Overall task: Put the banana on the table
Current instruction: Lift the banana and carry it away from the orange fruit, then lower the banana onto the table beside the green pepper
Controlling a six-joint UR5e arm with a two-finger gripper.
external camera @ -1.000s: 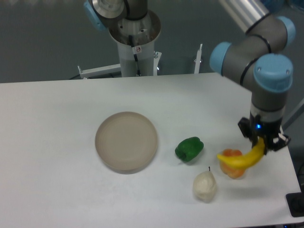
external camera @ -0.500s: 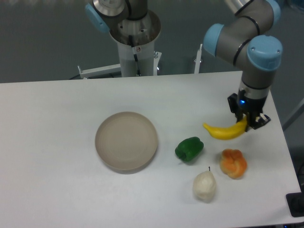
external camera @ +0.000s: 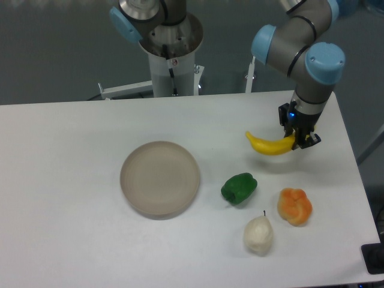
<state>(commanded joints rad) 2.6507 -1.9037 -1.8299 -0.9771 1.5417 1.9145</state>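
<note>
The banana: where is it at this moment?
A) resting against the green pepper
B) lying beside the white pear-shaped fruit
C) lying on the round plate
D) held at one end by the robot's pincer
D: the pincer grips the banana by its right end, far from the empty plate and apart from the pepper.

Robotics lab or test cell. Grey-and-blue robot arm (external camera: 300,42) over a white table (external camera: 72,180). Behind the table: a metal pedestal (external camera: 171,60) on a white frame, and a bare dark floor. Toy food and one plate (external camera: 159,177) on the table.
</note>
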